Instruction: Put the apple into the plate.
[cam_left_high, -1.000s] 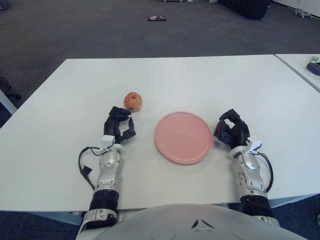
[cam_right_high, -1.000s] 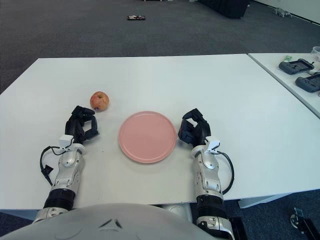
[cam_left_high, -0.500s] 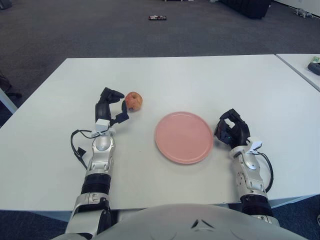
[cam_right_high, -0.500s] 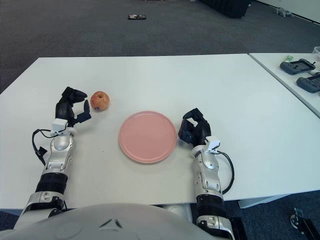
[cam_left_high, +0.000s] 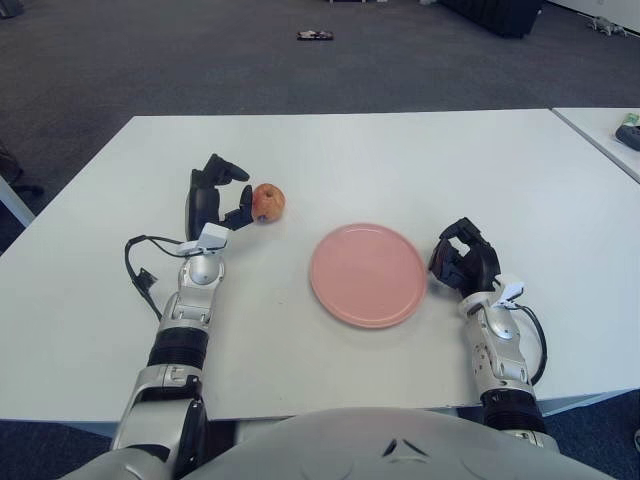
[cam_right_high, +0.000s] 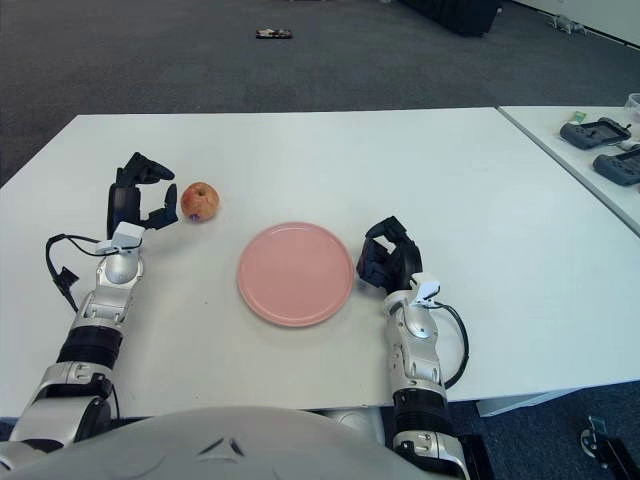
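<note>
The apple (cam_left_high: 266, 201) sits on the white counter (cam_left_high: 400, 160), to the left of the pink plate (cam_left_high: 367, 275) and a little farther from the robot, clearly apart from the plate's rim. The left robot hand (cam_left_high: 215, 198) is by far the nearer one: it stands just beside the apple on the apple's left, fingers spread and holding nothing, with one fingertip close to or perhaps touching the fruit, though which cannot be told. The apple therefore lies directly to the right of that open hand, just beyond the tips of its fingers, so opening wider and moving around the apple looks like the next step. The apple is roundish, with no long axis to align to. The right robot hand (cam_left_high: 463, 263) shows just right of the plate, fingers curled on nothing.
</note>
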